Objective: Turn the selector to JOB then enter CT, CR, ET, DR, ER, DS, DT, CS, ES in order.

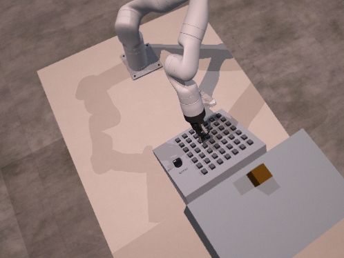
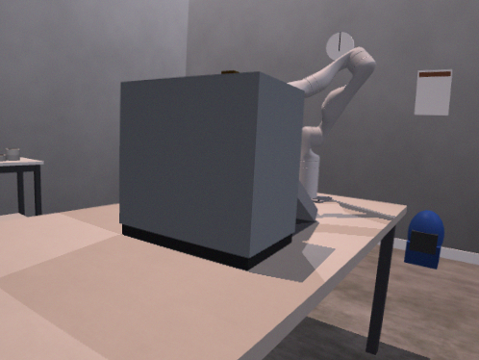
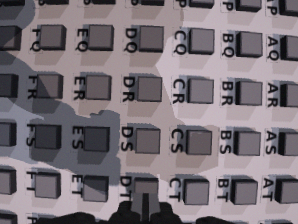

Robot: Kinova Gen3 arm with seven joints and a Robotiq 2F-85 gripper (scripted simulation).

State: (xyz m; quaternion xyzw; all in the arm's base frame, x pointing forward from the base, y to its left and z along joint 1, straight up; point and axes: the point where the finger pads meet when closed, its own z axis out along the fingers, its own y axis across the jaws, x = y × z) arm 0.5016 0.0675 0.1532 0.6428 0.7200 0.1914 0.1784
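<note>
My gripper [image 1: 202, 139] [image 3: 145, 196] is shut and empty, its fingertips over the lower part of key DT [image 3: 145, 184] in the wrist view; contact is unclear. Left of it is ET [image 3: 95, 189], right of it CT [image 3: 196, 192]. The row above has ES [image 3: 96, 139], in shadow, DS [image 3: 147, 141] and CS [image 3: 199, 142]. Above those are ER [image 3: 98, 87], DR [image 3: 149, 89] and CR [image 3: 201, 91]. No key looks lit. The black selector knob [image 1: 177, 162] is on the panel [image 1: 190, 183]; its setting is unreadable. The exterior view shows neither gripper nor keys.
A large grey cabinet [image 1: 276, 214] [image 2: 192, 154] stands against the panel's front side, with an orange-brown block [image 1: 260, 174] [image 2: 230, 72] on top. Other keys surround the named ones closely, such as BS [image 3: 248, 143] and FS [image 3: 47, 136]. The table [image 1: 128, 131] extends around the panel.
</note>
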